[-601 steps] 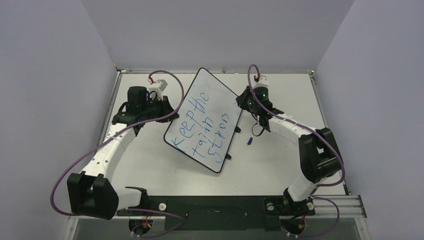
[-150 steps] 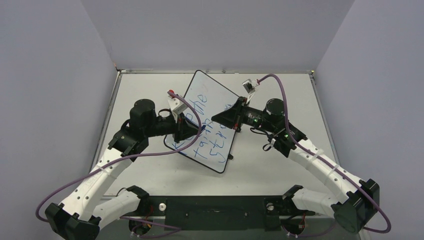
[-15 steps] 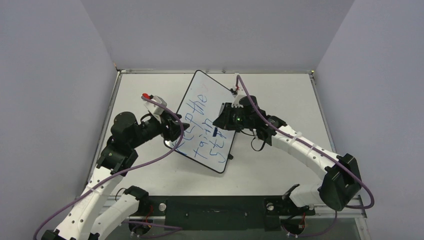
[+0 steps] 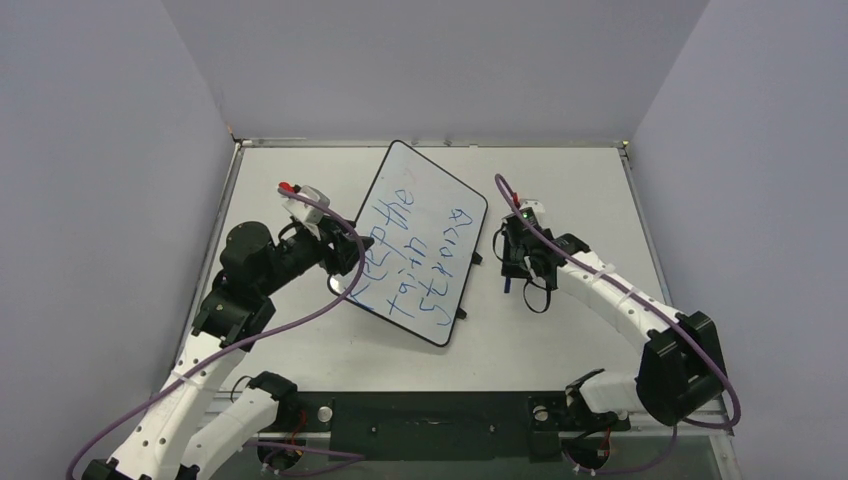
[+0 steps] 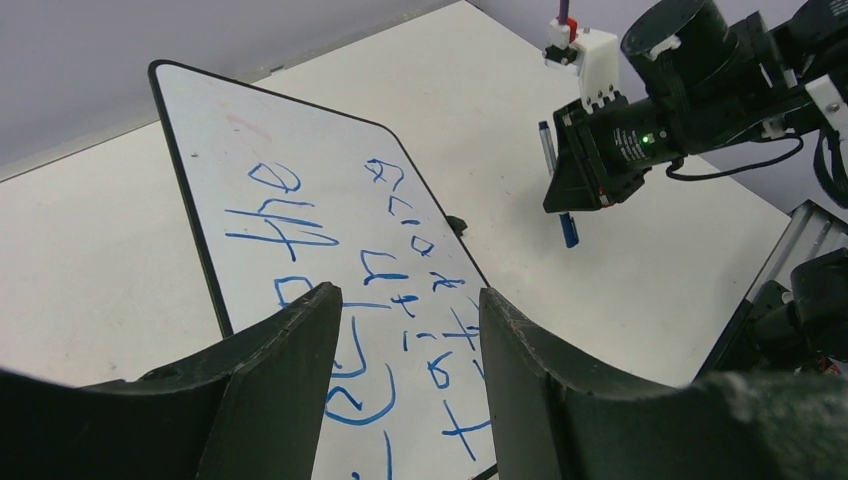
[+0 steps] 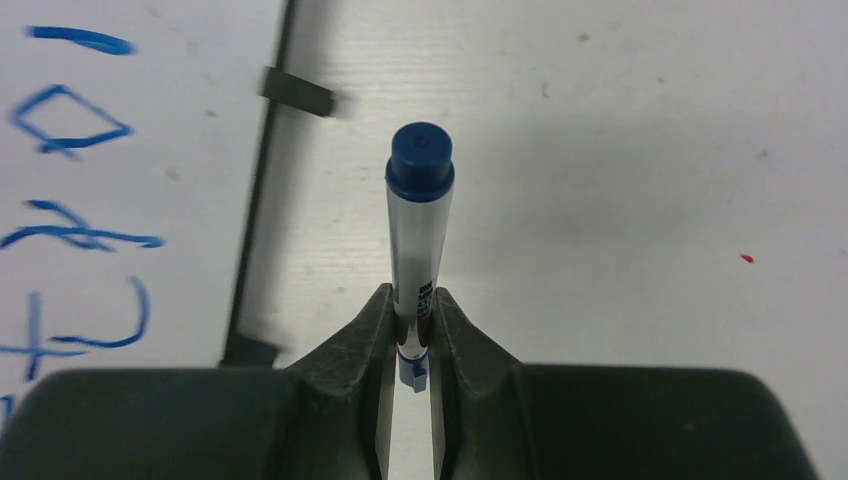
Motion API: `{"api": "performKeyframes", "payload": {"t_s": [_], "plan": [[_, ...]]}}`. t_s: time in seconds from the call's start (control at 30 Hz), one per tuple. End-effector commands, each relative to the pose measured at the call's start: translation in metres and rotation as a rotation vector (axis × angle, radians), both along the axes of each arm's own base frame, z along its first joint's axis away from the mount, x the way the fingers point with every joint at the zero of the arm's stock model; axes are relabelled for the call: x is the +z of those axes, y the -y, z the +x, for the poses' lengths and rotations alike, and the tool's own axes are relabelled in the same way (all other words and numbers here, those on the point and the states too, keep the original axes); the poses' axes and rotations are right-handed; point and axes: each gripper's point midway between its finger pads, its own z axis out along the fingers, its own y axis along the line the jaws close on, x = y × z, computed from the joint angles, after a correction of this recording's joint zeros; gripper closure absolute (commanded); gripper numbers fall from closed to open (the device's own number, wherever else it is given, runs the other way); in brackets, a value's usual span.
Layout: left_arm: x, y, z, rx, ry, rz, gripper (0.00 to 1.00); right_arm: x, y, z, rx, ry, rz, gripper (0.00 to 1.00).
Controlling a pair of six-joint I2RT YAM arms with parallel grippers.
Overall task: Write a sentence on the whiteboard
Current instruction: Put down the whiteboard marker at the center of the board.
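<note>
The whiteboard (image 4: 437,190) lies tilted in the middle of the table, with the sentence (image 4: 415,245) in blue slanted lines reading roughly "Keep the train strong". My right gripper (image 4: 512,265) hangs over the bare table just right of the board. It is shut on a white marker pen with a blue cap (image 6: 420,225), which points down at the table. My left gripper (image 4: 345,262) hovers over the board's lower left edge. In the left wrist view its fingers (image 5: 290,370) stand wide apart, and the blue writing (image 5: 385,275) shows between them.
A small black foot (image 6: 300,92) sticks out of the board's right rim (image 6: 262,200), close to the marker. Purple cables loop over both arms. Grey walls close in the table on three sides.
My right gripper has carried the marker off the board to the table on its right. The end of the last word now shows uncovered. The left arm has risen, and its gripper has opened.
</note>
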Motion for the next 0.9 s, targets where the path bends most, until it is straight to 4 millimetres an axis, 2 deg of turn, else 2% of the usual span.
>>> {"api": "performKeyframes", "payload": {"t_s": [0.0,0.13,0.4,0.43,0.47,0.5,0.53,0.57,0.6,0.63,0.67,0.8,0.87], "plan": [[0.025,-0.010,0.006,0.061,0.062,-0.011,0.50,-0.039,0.039,-0.010,-0.074,-0.092,-0.195,1.00],[0.024,-0.011,0.007,0.068,0.061,-0.007,0.50,-0.063,0.047,-0.013,-0.079,-0.155,-0.266,1.00],[0.022,-0.012,0.007,0.074,0.060,0.001,0.50,-0.084,0.053,-0.014,-0.090,-0.203,-0.310,1.00],[0.023,-0.012,0.007,0.076,0.062,0.001,0.50,-0.087,0.053,-0.014,-0.089,-0.208,-0.313,0.96],[0.022,-0.013,0.007,0.078,0.060,0.001,0.50,-0.087,0.054,-0.014,-0.091,-0.208,-0.317,0.83],[0.022,-0.013,0.008,0.079,0.061,0.002,0.50,-0.087,0.054,-0.014,-0.094,-0.205,-0.319,0.76],[0.022,-0.013,0.008,0.080,0.062,0.002,0.50,-0.087,0.056,-0.013,-0.099,-0.201,-0.323,0.59],[0.022,-0.013,0.008,0.081,0.060,0.002,0.50,-0.086,0.056,-0.013,-0.101,-0.197,-0.325,0.51],[0.021,-0.013,0.008,0.081,0.060,0.003,0.50,-0.085,0.058,-0.012,-0.107,-0.192,-0.329,0.36],[0.022,-0.013,0.008,0.081,0.061,0.002,0.50,-0.084,0.059,-0.012,-0.111,-0.187,-0.329,0.31],[0.021,-0.013,0.008,0.082,0.059,0.004,0.50,-0.083,0.060,-0.011,-0.115,-0.183,-0.331,0.21],[0.020,-0.014,0.009,0.088,0.058,0.006,0.50,-0.070,0.066,-0.005,-0.149,-0.130,-0.344,0.16],[0.020,-0.014,0.010,0.091,0.059,0.008,0.50,-0.054,0.068,0.001,-0.175,-0.075,-0.338,0.15]]}}
